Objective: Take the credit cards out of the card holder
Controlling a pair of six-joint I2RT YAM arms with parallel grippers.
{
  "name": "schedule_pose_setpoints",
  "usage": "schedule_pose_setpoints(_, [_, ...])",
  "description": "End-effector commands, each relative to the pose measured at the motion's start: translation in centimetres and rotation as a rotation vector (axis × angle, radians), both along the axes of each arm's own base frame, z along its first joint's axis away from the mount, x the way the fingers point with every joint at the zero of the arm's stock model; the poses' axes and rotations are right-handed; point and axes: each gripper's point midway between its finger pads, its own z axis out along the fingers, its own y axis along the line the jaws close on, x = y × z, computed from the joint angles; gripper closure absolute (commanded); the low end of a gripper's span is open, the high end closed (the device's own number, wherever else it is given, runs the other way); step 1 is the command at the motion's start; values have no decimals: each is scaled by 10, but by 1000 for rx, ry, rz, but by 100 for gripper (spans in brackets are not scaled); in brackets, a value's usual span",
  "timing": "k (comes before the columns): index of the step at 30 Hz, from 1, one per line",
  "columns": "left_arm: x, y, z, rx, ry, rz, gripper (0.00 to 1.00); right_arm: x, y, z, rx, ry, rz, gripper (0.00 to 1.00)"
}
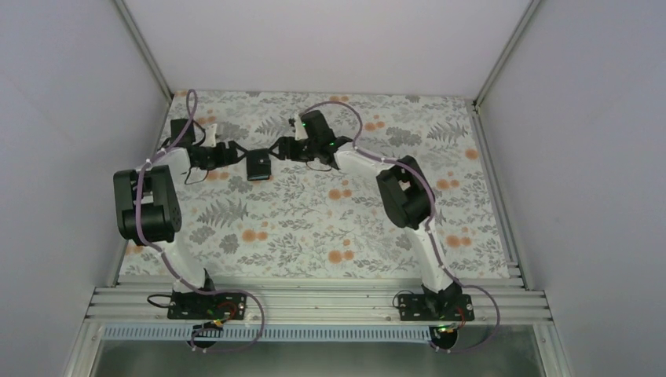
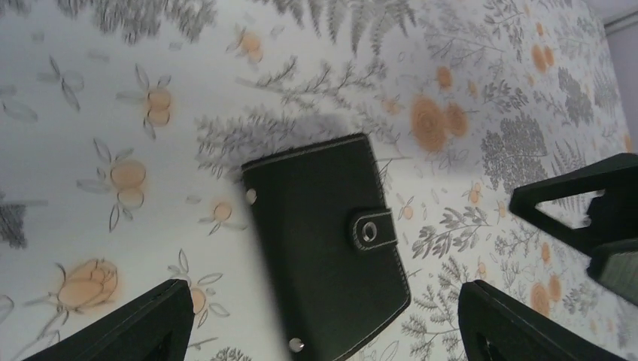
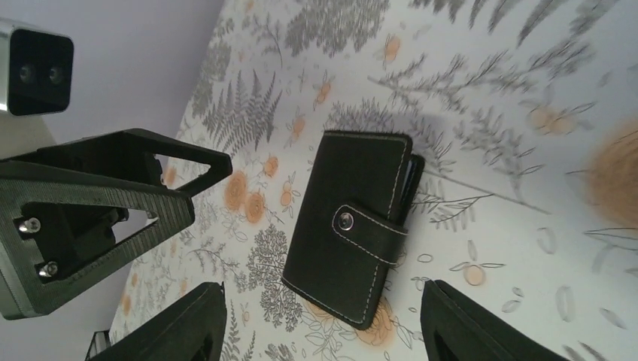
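- a small black bifold card holder with pale stitching lies flat on the tabletop, which is covered in a white cloth printed with grey ferns and orange flowers. it sits toward the far side, left of centre.
- the card holder is folded shut, and a black strap with a round metal snap wraps over its open edge.
- with the cover closed, the inside is hidden, so whether the credit cards sit in it cannot be told.
- the left end effector is released. its jaws are spread wide just left of the card holder and grip nothing.
- the right end effector is also released, with its jaws apart just right of the card holder and nothing between them but air.
- the top view alone shows both arms reaching in from opposite sides, with the card holder between the two tips. at that size the holder is only a dark square.
- the left wrist view alone shows two small metal rivets on the cover, and its fingers flank the holder with cloth showing in the gaps. the other arm's tip shows at the right edge.
- the right wrist view alone shows the holder's open side, where a darker inner layer peeks past the cover. its fingers stand clear of the holder, and the left arm's tip and wrist camera show at the left.
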Motion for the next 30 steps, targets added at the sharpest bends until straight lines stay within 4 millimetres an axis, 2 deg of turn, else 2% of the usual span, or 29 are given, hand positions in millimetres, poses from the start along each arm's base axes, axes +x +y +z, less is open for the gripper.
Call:
schedule_pose_setpoints(1, [-25, -22, -23, -193, 121, -75, 13, -15, 27, -19, 0, 94, 46, 34])
schedule_pose_setpoints(4, [-39, -36, -37, -255, 182, -136, 18, -17, 31, -39, -6, 137, 48, 37])
schedule_pose_setpoints(13, [-37, -32, -62, -227, 209, -99, 29, -34, 59, -74, 7, 219, 147, 55])
schedule_pose_setpoints(17, [-36, -35, -61, -238, 192, -115, 36, -37, 65, -73, 32, 234, 179, 68])
schedule_pose_setpoints(22, [-31, -44, -48, -257, 139, -154, 62, -40, 67, -67, 46, 215, 209, 78])
schedule_pose_setpoints(26, [-28, -50, -38, -251, 90, -177, 77, -44, 70, -54, 73, 193, 249, 85])
schedule_pose_setpoints(28, [-28, -52, -33, -255, 75, -191, 89, -46, 69, -48, 79, 172, 264, 87])
schedule_pose_setpoints(30, [-28, -53, -30, -252, 65, -202, 94, -47, 68, -42, 82, 149, 270, 87])
